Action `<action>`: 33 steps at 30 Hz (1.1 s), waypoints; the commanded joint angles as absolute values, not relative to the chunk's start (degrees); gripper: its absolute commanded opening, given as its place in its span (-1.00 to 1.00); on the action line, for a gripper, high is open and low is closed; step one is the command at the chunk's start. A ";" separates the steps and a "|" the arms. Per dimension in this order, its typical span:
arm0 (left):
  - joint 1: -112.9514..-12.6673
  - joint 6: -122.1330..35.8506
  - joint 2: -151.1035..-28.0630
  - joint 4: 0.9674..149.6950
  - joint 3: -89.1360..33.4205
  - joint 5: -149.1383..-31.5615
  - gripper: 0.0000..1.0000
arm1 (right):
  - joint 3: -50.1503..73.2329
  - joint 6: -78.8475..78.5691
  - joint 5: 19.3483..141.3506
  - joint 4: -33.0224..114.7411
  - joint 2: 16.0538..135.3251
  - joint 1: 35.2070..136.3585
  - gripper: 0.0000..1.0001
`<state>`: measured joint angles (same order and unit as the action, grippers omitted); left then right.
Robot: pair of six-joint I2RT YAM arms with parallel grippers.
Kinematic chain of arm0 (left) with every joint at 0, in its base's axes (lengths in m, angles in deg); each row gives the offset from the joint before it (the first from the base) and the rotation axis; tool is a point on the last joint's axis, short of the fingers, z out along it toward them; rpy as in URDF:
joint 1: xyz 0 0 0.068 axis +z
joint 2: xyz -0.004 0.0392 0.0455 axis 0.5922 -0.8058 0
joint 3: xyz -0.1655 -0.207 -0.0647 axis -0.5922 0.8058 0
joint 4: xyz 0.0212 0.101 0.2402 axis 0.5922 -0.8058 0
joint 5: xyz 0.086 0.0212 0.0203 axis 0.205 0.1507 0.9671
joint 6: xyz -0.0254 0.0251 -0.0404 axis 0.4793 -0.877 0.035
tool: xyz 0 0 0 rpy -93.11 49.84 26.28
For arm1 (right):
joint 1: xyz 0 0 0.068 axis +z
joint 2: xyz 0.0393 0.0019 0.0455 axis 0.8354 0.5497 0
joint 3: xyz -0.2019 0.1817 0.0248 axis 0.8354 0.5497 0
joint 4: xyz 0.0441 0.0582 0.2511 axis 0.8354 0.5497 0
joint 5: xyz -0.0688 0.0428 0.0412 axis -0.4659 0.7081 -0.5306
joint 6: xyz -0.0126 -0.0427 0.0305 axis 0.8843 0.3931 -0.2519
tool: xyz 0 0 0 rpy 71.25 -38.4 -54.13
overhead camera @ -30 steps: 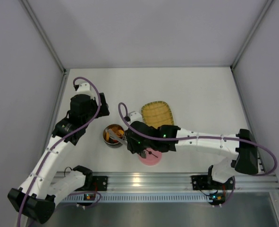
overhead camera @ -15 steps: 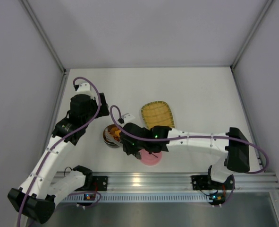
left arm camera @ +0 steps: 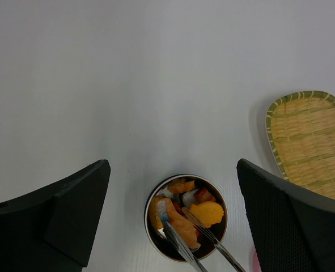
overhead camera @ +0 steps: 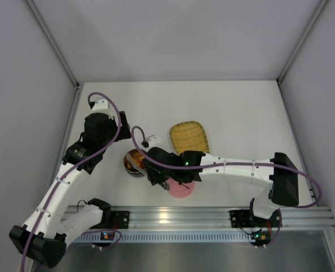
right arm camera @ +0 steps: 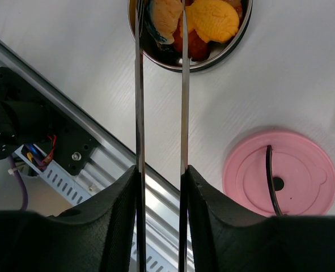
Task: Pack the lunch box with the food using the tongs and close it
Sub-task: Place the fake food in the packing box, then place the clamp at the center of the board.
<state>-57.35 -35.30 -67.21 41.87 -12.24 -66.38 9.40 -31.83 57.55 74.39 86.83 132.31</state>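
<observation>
The lunch box, a round steel bowl, holds several food pieces in orange, red and white. My right gripper is shut on the tongs, one finger pressing each arm. The tongs' tips reach into the bowl on either side of a long orange piece. My left gripper hangs open just above and beyond the bowl, with nothing between its fingers. The pink lid with its black handle lies flat on the table to the right of the bowl.
The yellow woven tray lies bare behind the lid and shows at the right of the left wrist view. The aluminium rail with the arm bases runs along the near edge, just below the bowl and lid.
My right wrist has shifted left toward the bowl, bringing the tongs' tips into it. The left arm, the lid and the tray have not moved.
</observation>
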 commanded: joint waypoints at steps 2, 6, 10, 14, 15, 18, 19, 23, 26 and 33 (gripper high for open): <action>-57.05 -35.12 -67.44 42.73 -12.11 -66.53 0.97 | 6.23 -31.21 56.45 72.61 87.07 133.38 -0.23; -56.96 -35.21 -67.44 42.64 -12.11 -66.53 0.97 | 6.32 -31.21 56.54 72.43 86.98 133.38 -0.15; -56.96 -35.12 -67.35 42.64 -12.11 -66.53 0.97 | 6.32 -31.21 56.45 72.43 86.89 133.38 -0.14; -56.97 -35.12 -67.35 42.64 -12.11 -66.53 0.97 | 6.58 -31.29 56.01 72.69 86.11 133.38 -0.14; -57.05 -35.12 -67.35 42.64 -12.11 -66.36 0.97 | 6.58 -31.38 55.40 73.04 85.84 133.38 -0.14; -57.05 -35.21 -67.35 42.64 -12.11 -66.44 0.97 | 6.93 -31.29 54.17 73.92 84.53 133.03 -0.13; -57.05 -35.12 -67.26 42.64 -12.11 -66.44 0.97 | 7.19 -31.38 53.99 73.93 83.65 132.86 -0.12; -56.96 -35.12 -67.18 42.64 -12.11 -66.53 0.97 | 8.25 -31.47 53.37 74.45 81.54 131.72 -0.12; -56.96 -35.03 -67.18 42.64 -12.11 -66.44 0.97 | 9.21 -31.47 52.41 75.07 79.43 130.75 -0.11; -56.97 -35.21 -67.09 42.64 -12.20 -66.53 0.97 | 14.74 -31.03 51.35 76.56 73.02 122.34 -0.10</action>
<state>-57.35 -35.30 -67.21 41.87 -12.24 -66.36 12.48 -31.43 53.55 75.31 77.02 126.85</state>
